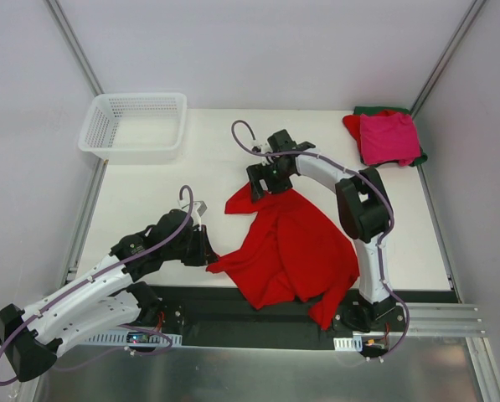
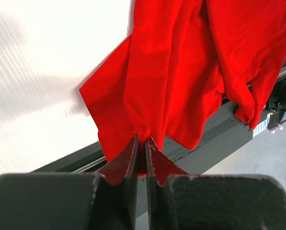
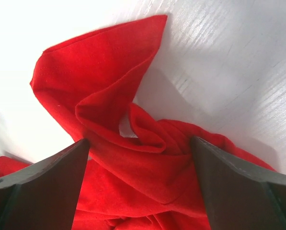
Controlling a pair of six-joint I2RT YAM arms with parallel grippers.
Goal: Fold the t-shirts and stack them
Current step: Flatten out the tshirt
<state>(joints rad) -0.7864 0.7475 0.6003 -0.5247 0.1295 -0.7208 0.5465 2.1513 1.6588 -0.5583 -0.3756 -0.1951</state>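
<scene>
Left fingers [image 2: 128,160] are clamped shut on a pinch of the red t-shirt [image 1: 287,247], at its near-left edge (the cloth bunches right where the tips meet). Right fingers [image 3: 51,177] are spread wide and sit low over the far corner of the same shirt. A curled flap of it lies between them, nothing pinched yet as far as I can see. The shirt is a rumpled heap mid-table [image 1: 166,184], with one tail draped over the near edge onto the dark rail [image 1: 208,303]. In the far right corner is the stack [image 1: 389,138], pink on top with green and red peeking out underneath, well apart from all this. The white basket [image 1: 132,126] sits far left.

My take: this is the spread-it-flat step before any folding. To do it well, the right side should close on a single layer at the real corner or shoulder, not on that rolled wad. Then both arms pull apart and lay it down smooth, with the hanging tail brought back onto the table
</scene>
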